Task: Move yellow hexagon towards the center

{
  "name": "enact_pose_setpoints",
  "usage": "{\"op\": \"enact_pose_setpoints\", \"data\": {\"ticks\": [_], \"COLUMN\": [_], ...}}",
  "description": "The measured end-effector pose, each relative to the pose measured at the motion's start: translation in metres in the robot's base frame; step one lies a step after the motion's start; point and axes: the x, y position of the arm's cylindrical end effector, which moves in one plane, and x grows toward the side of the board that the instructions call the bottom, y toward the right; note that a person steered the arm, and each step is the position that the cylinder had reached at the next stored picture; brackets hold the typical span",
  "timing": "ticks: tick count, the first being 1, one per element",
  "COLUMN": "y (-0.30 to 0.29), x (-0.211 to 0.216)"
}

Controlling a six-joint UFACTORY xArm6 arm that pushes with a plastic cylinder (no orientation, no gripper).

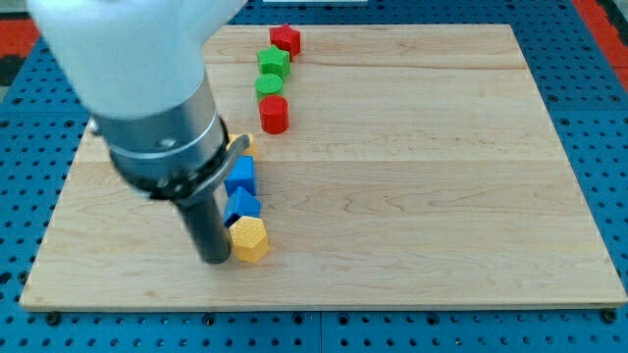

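Observation:
The yellow hexagon (250, 238) lies on the wooden board (412, 186) near the view's bottom left. My tip (215, 259) rests on the board just left of the hexagon, touching or nearly touching its left side. Two blue blocks stand in a line just above the hexagon: one (242, 207) right against it, another (240, 176) above that. A sliver of another yellow block (240, 143) peeks out from behind the arm's body.
A column of blocks runs up the board toward the view's top: a red cylinder (274, 114), a green cylinder (269, 85), a green block (273, 63) and a red block (286, 39). The arm's large body hides the board's upper left.

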Motion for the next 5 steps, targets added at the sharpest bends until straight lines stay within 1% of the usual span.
{"op": "enact_pose_setpoints", "data": {"ticks": [1,2,3,4,5], "y": [0.067,0.124,0.124,0.173,0.151], "x": [-0.034,-0.038,-0.008,-0.008,-0.067]}}
